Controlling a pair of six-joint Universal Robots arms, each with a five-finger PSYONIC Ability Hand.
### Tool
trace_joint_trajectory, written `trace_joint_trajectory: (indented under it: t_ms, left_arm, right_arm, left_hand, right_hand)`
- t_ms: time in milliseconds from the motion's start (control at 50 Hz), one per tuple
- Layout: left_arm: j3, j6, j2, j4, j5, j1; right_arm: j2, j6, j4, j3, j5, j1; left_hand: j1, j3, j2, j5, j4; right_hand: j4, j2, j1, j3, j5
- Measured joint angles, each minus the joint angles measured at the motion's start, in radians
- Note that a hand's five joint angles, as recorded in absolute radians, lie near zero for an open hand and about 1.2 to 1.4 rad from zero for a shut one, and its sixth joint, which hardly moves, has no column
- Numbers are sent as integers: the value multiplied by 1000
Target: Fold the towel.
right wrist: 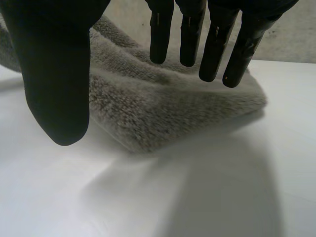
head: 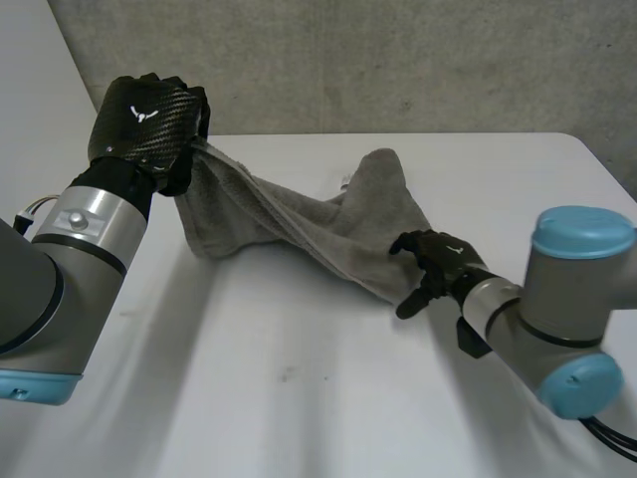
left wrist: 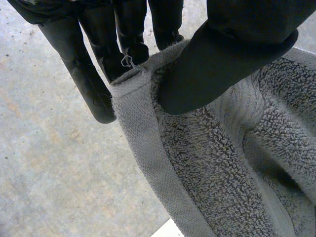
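A grey terry towel [head: 318,224] stretches across the white table [head: 299,398], one end lifted at the left. My left hand [head: 149,119] is raised above the table's left side and is shut on a hemmed corner of the towel [left wrist: 143,123], pinching it between thumb and fingers [left wrist: 94,84]. My right hand [head: 433,267] sits low at the towel's right end, open, its fingers relaxed and spread. In the right wrist view the fingers [right wrist: 217,44] hover just above a bunched fold of the towel [right wrist: 168,108], with the thumb [right wrist: 57,74] apart from it.
A grey wall [head: 398,60] runs behind the table's far edge. The table's right corner [head: 587,149] lies beyond the right arm [head: 557,309]. Bare white surface spreads in front of the towel.
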Motion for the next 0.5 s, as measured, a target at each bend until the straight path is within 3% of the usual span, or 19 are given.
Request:
trace_joint_trajectory:
  t_ms: [180,240,300,320,420,500]
  left_arm:
    - [0,0,4,0,-1,3]
    - [-1,-2,5,0,-2,4]
    - [-1,-3,7,0,-3,6]
    - [-1,-3,7,0,-3,7]
    - [1,-3,12,1,-4,14]
    - [2,-5,18,1,-5,18]
  right_arm:
    - [134,79,-68,-134,74,80]
    - [175,76,-107,-167,126,94]
    - [188,67,-138,-182,179,94]
    - [188,65,-142,-183,188,93]
    - [127,17,-179,-173,269,61]
    - [-35,-113,-209,-147,281,-16]
  left_hand:
    - [0,0,0,0,0]
    - [0,0,0,0,0]
    - [0,0,0,0,0]
    - [0,0,0,0,0]
    - [0,0,0,0,0]
    - [0,0,0,0,0]
  right_hand:
    - [66,39,36,50,69]
    - [494,478,393,473,464]
    - [777,741,591,753,738]
    - [777,741,591,753,738]
    - [822,767,592,792,763]
    - [823,768,592,792,763]
